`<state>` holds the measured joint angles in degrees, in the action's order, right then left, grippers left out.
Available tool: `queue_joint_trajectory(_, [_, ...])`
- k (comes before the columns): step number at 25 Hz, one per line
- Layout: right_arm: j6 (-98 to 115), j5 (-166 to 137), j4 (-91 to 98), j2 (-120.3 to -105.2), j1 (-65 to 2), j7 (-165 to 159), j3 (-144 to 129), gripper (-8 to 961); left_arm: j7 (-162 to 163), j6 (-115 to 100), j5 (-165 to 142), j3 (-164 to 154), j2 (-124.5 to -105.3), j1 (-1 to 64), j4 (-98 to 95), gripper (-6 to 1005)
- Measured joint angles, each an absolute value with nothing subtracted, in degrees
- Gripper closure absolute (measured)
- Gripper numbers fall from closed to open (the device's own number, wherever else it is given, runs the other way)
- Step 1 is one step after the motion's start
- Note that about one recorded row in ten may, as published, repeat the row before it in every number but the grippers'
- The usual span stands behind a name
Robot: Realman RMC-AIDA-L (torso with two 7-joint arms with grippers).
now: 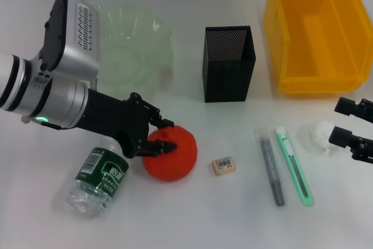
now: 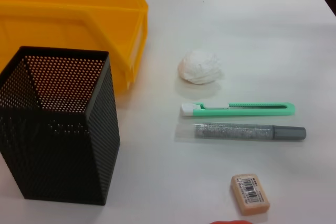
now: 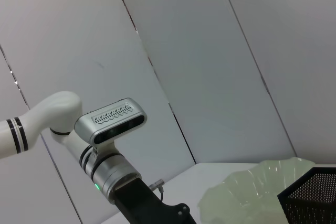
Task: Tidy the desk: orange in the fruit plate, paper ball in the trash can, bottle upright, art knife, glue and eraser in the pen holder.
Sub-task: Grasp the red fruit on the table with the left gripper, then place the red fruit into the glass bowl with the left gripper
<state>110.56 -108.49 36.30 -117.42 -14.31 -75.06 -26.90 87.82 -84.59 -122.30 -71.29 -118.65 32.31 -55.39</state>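
Orange step: left gripper (image 1: pixel 156 138) has its fingers closing around the orange (image 1: pixel 172 153) on the table beside the fallen bottle (image 1: pixel 99 180), next needs lift and carry to fruit plate (image 1: pixel 152 44); right gripper (image 1: pixel 352 126) parked, fingers apart.

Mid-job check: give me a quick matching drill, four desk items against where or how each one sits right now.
Items:
1. orange
2. bottle
3. paper ball
4. pen holder

States:
A. lying on its side
B. upright, nothing visible inside
C. on the table by the right gripper
D. on the table at the left gripper

Pairs: 1-D, 2-A, 3-C, 4-B
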Motion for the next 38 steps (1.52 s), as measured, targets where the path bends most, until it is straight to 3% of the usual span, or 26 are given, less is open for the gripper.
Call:
queue_joint_trajectory(3, [110.56, -108.49, 36.3, -117.42, -14.41, -75.07, -26.9, 121, 87.74, -84.54, -122.22, -71.32, -118.65, 32.27, -55.42, 565])
queue_joint_trajectory(9, [110.57, -108.44, 36.3, -117.38, -14.41, -75.18, -26.89, 121, 87.72, -86.71, -120.64, -70.42, -118.62, 32.2, -56.3, 740])
queue_joint_trajectory(14, [110.79, -108.18, 36.3, -117.31, -14.42, -75.3, -26.9, 121, 87.67, -97.58, -110.98, -59.12, -118.33, 31.94, -61.57, 784])
queue_joint_trajectory(20, [110.77, -108.27, 36.3, -117.52, -14.41, -75.16, -26.89, 121, 86.14, -91.34, -106.1, -40.17, -118.21, 32.33, -61.42, 803])
queue_joint_trajectory(30, [110.92, -108.11, 36.15, -117.63, -14.34, -75.2, -26.89, 121, 84.02, -70.89, -101.14, -42.19, -118.78, 30.93, -55.25, 824])
queue_joint_trajectory(35, [110.96, -107.87, 36.12, -117.69, -14.5, -75.43, -26.44, 121, 80.63, -71.66, -89.46, -42.3, -118.67, 27.79, -52.97, 650])
queue_joint_trajectory(38, [111.26, -107.75, 36.33, -117.69, -14.97, -75.78, -25.62, 121, 80.18, -74.14, -85.32, -42.53, -118.64, 25.89, -52.91, 496])
